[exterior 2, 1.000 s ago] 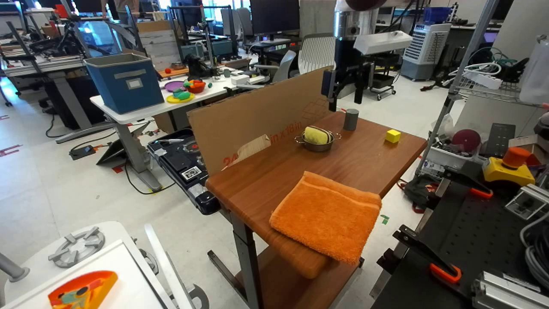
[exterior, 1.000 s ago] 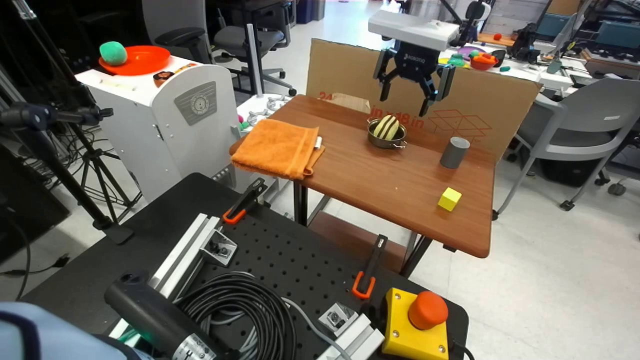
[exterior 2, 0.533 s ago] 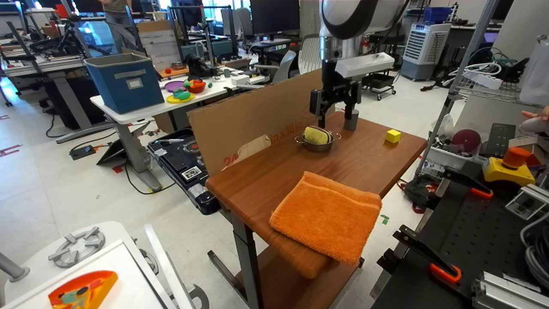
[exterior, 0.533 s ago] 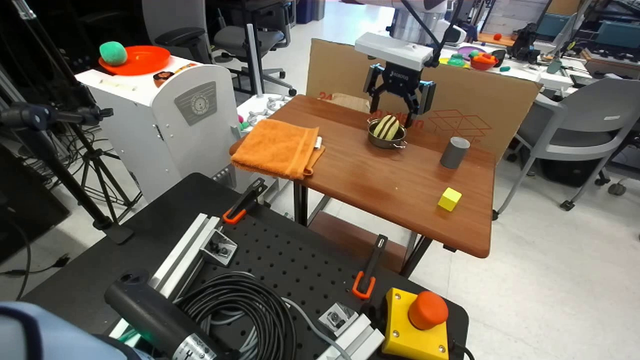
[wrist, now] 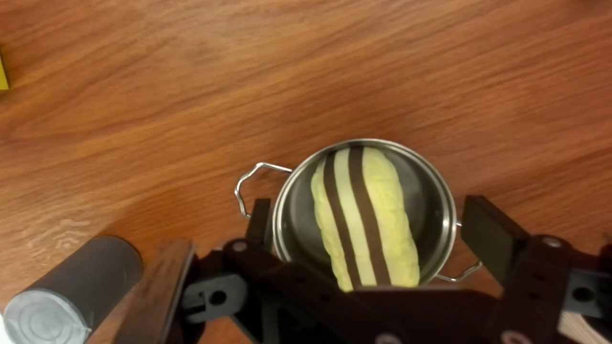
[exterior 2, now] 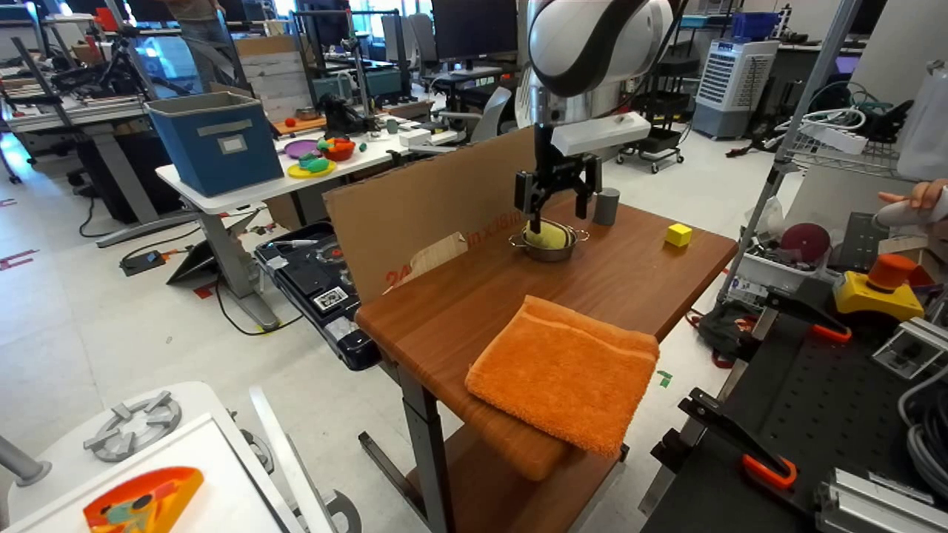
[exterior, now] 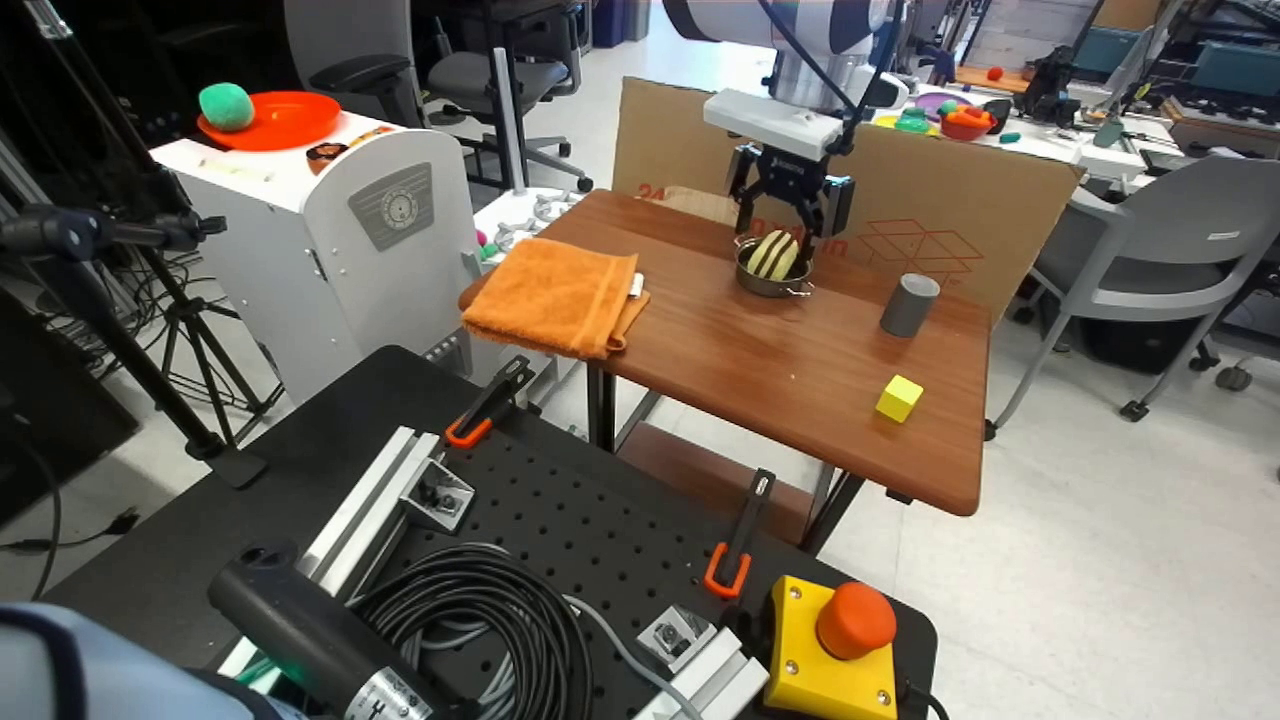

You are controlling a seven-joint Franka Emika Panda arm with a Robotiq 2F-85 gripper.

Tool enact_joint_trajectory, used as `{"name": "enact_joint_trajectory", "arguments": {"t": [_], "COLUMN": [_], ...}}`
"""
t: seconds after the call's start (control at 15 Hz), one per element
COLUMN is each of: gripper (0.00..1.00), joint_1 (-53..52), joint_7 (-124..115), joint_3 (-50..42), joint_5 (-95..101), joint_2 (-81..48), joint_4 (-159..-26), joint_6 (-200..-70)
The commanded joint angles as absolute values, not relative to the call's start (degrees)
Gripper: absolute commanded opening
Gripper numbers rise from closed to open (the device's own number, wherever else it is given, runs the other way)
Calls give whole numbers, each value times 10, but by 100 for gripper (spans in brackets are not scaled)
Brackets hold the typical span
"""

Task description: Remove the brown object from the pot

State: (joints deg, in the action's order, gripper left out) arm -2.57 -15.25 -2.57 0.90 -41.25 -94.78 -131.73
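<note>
Small pale-yellow oblong piece with dark-brown stripes: one, lying inside the shallow round silvery metal pot with wire handles, its upper part above the rim in both exterior views. Pot stands on the brown wood-grain table top.

Black two-fingered gripper: spread wide, holding nothing; in the wrist view the fingers flank the pot at left and right, the gap about spanning its width. Contact with the rim: not discernible.

Progress: by judgement, the approach is nearly complete. Removal is not yet done; remaining are the grasp, the lift clear of the pot and the setting-down outside it.

Orientation: long axis runs, in the wrist view, from far and slightly left to near and slightly right, roughly square to the line between the fingers, which should therefore meet its narrower width. Stripes follow this axis. Front or back: none distinguishable; near end perhaps partly hidden.

Surroundings, in an exterior view: dark grey upright cylinder, right of the pot; plain yellow cube, near right; folded orange towel, left.
</note>
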Motion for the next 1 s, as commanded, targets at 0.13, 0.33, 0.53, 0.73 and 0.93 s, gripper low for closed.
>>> {"name": "enact_joint_trajectory", "arguments": {"t": [0.13,0.33,0.53,0.73,0.93], "gripper": [68,42,20,1,3], "joint_1": [-34,-35,-26,-16,-10], "joint_7": [-165,-168,-162,-149,-136], "joint_3": [-34,-37,-30,-19,-19], "joint_5": [6,8,-5,-22,-28], "joint_2": [-456,-468,-462,-428,-361], "joint_4": [-882,-869,-871,-886,-929], "joint_6": [-1300,-1296,-1251,-1183,-1146]}}
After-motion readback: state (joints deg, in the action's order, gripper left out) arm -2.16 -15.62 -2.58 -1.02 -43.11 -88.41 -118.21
